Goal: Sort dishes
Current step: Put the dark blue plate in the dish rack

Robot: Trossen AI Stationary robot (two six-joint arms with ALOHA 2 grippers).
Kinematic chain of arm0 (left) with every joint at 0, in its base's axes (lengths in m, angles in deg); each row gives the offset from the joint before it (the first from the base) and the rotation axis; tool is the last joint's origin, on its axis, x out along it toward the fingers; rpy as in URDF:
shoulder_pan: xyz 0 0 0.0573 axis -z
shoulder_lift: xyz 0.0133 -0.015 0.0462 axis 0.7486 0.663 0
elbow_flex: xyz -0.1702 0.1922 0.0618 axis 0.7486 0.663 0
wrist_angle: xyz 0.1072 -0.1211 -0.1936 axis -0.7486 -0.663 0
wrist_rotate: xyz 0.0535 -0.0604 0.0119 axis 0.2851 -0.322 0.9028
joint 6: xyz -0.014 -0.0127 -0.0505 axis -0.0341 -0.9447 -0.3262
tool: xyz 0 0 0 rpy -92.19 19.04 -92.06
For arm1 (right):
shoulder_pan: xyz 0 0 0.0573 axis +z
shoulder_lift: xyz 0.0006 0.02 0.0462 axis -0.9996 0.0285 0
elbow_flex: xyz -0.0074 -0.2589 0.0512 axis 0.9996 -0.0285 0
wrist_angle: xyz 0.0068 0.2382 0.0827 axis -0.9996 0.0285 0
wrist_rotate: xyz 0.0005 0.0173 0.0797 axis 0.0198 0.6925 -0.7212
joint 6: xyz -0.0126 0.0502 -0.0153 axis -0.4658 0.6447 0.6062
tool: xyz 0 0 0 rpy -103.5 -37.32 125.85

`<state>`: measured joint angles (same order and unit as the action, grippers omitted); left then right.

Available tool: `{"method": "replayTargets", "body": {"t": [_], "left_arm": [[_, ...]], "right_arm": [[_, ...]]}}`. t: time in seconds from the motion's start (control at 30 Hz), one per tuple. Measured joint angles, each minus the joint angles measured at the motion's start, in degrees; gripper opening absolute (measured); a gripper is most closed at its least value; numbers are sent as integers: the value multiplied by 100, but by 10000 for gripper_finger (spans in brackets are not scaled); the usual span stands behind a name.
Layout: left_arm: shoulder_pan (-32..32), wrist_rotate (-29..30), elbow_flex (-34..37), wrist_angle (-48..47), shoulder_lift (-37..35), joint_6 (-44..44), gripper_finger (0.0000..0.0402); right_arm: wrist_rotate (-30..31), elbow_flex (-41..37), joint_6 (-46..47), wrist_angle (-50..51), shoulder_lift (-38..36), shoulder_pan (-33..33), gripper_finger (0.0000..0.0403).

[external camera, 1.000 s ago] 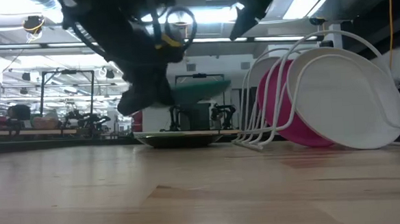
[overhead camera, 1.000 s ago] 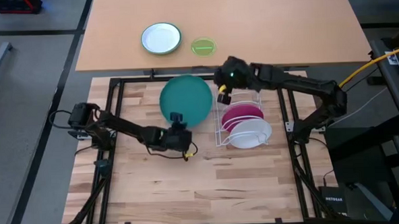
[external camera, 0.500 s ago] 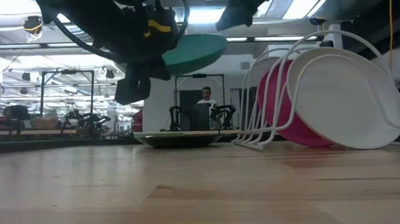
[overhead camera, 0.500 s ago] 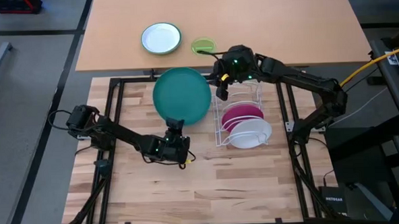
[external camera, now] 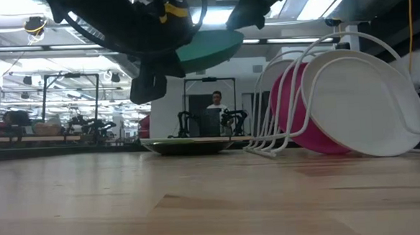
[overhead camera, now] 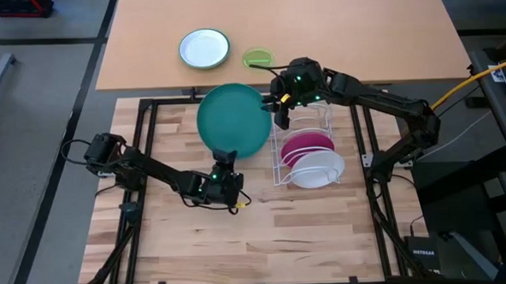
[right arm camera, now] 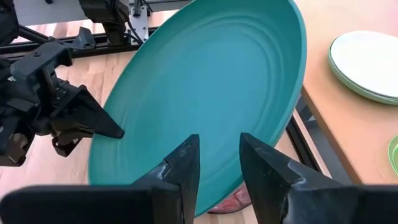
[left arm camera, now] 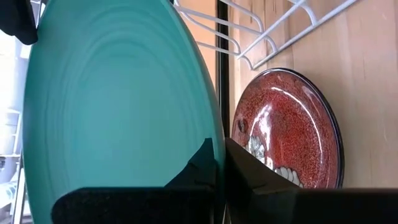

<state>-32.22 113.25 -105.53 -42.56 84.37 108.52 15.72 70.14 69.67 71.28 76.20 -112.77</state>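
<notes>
while the left gripper (overhead camera: 225, 157) pinches the near rim of the large teal plate (overhead camera: 232, 120), that plate hangs tilted in the air, well above the wooden surface (overhead camera: 265, 227). the right gripper (right arm camera: 217, 163) hovers at its far edge, fingers (right arm camera: 184, 165) parted a little, holding nothing. glossy teal, ringed with fine ridges. under it lies the dark red speckled bowl (left arm camera: 286, 127), shiny, flat on the surface. beside it the white wire rack (overhead camera: 290, 166) props the magenta-pink plate (overhead camera: 305, 144) and the plain white plate (overhead camera: 320, 168) on edge. a person (external camera: 216, 100) sits far back in the room.
</notes>
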Motion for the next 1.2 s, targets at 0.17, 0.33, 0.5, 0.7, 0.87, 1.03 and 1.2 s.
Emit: {"method": "replayTargets", "body": {"t": [0.17, 0.33, 0.5, 0.7, 0.87, 1.03, 1.2], "left_arm": [[26, 7, 0, 4, 0, -45, 0], [79, 28, 0, 13, 0, -59, 0], [102, 25, 0, 13, 0, -102, 0], [98, 22, 0, 11, 0, -164, 0], [101, 12, 0, 9, 0, -164, 0], [92, -15, 0, 9, 0, -162, 0], [90, -20, 0, 20, 0, -160, 0]], "right_arm": [[-40, 0, 4, -71, 0, 0, 118], [-38, 0, -20, -340, 0, 0, 118], [19, 0, -68, -623, 0, 0, 118], [279, 0, -181, -1055, 0, 0, 118], [778, 0, -334, -855, 0, 0, 117], [860, 0, -337, -528, 0, -1, 117], [918, 0, -189, -216, 0, 0, 117]]}}
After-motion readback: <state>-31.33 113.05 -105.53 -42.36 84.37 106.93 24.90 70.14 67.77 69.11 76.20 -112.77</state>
